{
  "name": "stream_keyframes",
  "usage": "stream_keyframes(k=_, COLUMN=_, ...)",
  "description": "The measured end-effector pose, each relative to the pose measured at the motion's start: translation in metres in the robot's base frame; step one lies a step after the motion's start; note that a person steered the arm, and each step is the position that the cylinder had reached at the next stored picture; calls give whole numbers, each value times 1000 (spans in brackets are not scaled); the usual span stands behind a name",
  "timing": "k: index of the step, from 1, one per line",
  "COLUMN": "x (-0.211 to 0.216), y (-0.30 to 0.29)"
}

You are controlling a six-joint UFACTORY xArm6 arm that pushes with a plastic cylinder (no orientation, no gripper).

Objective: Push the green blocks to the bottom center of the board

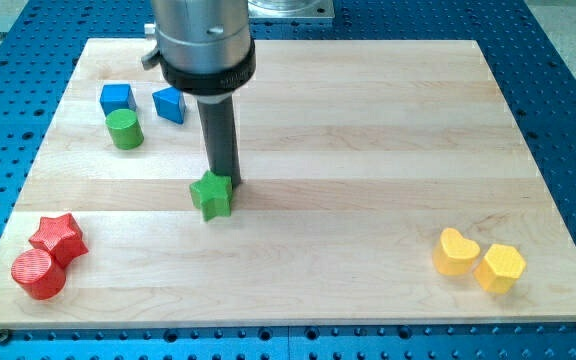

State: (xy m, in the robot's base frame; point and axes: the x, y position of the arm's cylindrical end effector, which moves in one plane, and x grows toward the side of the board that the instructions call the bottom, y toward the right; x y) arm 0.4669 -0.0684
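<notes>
A green star block (pixel 211 196) lies on the board left of centre. My tip (pixel 226 183) touches its upper right side. A green cylinder (pixel 124 130) stands apart at the upper left, just below a blue cube (pixel 116 98) and left of a blue triangular block (pixel 169 104).
A red star (pixel 59 237) and a red cylinder (pixel 37 273) sit together at the bottom left. A yellow heart (pixel 455 251) and a yellow hexagon (pixel 499 267) sit together at the bottom right. The wooden board (pixel 368 120) lies on a blue perforated table.
</notes>
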Motion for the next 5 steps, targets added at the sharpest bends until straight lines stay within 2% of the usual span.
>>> stream_keyframes(k=1, x=-32, y=8)
stream_keyframes(k=3, x=-9, y=2)
stream_keyframes(k=4, x=-44, y=-14)
stream_keyframes(k=5, x=-3, y=-32)
